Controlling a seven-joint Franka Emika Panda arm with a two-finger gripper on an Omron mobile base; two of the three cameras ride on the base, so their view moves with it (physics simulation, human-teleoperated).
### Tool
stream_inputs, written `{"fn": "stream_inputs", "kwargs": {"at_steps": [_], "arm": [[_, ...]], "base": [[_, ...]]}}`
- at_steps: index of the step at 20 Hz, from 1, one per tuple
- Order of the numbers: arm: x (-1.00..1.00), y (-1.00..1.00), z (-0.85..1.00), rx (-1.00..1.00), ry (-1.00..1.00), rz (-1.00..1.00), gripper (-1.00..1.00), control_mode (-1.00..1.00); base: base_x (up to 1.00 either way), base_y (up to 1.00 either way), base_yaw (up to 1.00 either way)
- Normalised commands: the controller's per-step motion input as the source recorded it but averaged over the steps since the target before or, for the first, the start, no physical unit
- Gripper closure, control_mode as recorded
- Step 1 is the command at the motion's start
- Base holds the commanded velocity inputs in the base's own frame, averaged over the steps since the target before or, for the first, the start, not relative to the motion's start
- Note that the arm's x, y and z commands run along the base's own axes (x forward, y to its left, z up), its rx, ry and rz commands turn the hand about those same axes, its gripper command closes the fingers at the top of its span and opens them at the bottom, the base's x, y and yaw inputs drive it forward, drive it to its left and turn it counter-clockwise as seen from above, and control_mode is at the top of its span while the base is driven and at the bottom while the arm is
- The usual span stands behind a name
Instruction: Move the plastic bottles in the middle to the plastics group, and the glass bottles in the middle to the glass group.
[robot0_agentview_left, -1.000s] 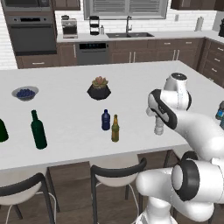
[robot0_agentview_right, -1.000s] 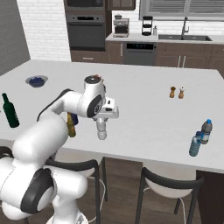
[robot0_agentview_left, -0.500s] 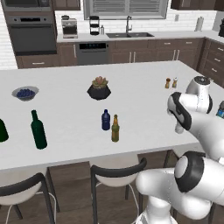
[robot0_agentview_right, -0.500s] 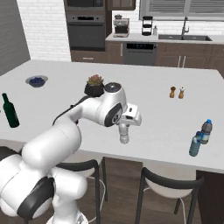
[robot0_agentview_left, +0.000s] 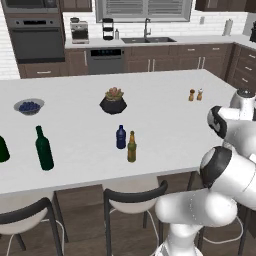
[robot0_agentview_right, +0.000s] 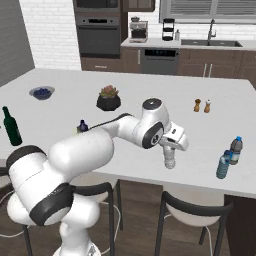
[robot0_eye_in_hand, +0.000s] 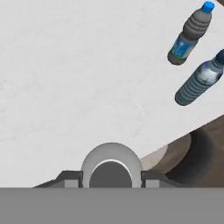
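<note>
My gripper (robot0_agentview_right: 171, 148) is shut on the clear water bottle (robot0_agentview_right: 170, 161), which hangs upright just over the counter near its front edge. In the hand view the bottle's dark grey top sits between the fingertips (robot0_eye_in_hand: 70, 179). The plastics group, a blue-capped bottle (robot0_agentview_right: 236, 150) (robot0_eye_in_hand: 188, 37) and a ribbed bluish one (robot0_agentview_right: 224, 165) (robot0_eye_in_hand: 201, 83), stands to the right of the held bottle. The dark blue bottle (robot0_agentview_left: 120, 137) and the amber glass bottle (robot0_agentview_left: 131, 147) stand together mid-counter. The glass group, a tall green wine bottle (robot0_agentview_left: 44, 148) and a squat green one (robot0_agentview_left: 2, 149), is at the far left.
A potted succulent (robot0_agentview_left: 114, 101) and a bowl of blueberries (robot0_agentview_left: 29, 106) sit further back on the island counter (robot0_agentview_left: 165, 120). Salt and pepper shakers (robot0_agentview_right: 201, 105) stand behind the held bottle. Stools (robot0_agentview_right: 195, 210) line the counter's near edge.
The arm has swung to the right along the counter's front, carrying the clear water bottle from near the middle pair toward the plastics group.
</note>
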Motion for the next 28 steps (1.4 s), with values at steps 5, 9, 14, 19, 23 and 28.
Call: {"fn": "stream_inputs", "kwargs": {"at_steps": [5,9,14,19,23,28], "arm": [[0.45,-0.69,0.0,0.0,0.0,-0.29,1.0,-1.0],[0.31,-0.48,0.04,0.0,-0.06,-0.15,1.0,-1.0],[0.14,-0.43,0.0,0.01,-0.06,-0.05,1.0,-1.0],[0.06,-0.45,0.0,0.03,-0.03,0.0,1.0,-1.0],[0.11,-0.41,-0.03,0.03,0.0,-0.02,1.0,-1.0],[0.09,-0.21,-0.05,0.03,0.05,0.0,1.0,-1.0]], "base": [[0.0,0.0,0.0],[0.0,0.0,0.0],[0.0,0.0,0.0],[0.0,0.0,0.0],[0.0,0.0,0.0],[0.0,0.0,0.0]]}}
